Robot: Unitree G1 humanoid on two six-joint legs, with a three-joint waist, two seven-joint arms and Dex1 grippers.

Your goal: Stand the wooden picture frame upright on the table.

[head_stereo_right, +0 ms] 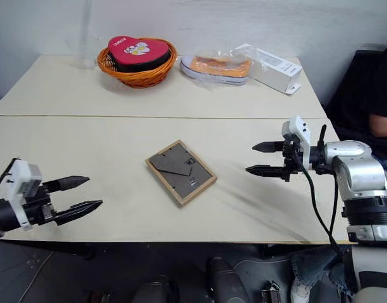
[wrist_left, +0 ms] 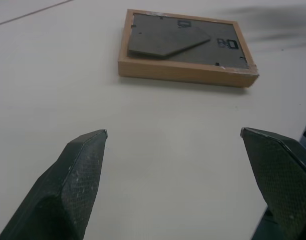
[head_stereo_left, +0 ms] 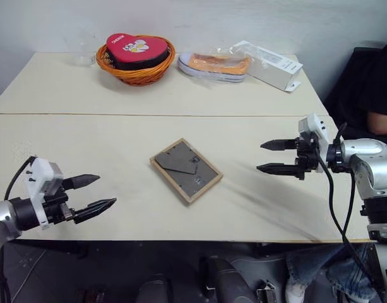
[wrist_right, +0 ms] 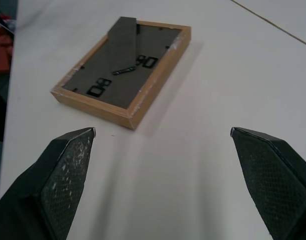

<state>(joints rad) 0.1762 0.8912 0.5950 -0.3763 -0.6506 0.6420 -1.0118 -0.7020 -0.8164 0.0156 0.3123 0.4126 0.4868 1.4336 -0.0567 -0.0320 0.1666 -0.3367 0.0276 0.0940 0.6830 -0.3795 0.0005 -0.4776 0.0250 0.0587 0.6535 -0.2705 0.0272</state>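
We are holding both pairs of jaws wide and empty, the left gripper [head_stereo_left: 92,192] and right gripper [head_stereo_left: 276,156] flanking the wooden picture frame [head_stereo_left: 185,170], which is lying face down, stand folded flat, on the table [head_stereo_left: 86,139] between them. Its long axis is running diagonally to the table's near edge. Neither gripper is touching it; the right looks slightly nearer. We cannot make out any writing on the backing.

The left gripper [head_stereo_left: 95,192] reaches in from the robot's left, pointing inward and slightly down, its two black fingers spread wide with nothing between them. The right gripper [head_stereo_left: 272,156] comes in from the opposite side, pointing toward the left arm, fingers likewise wide apart and empty.
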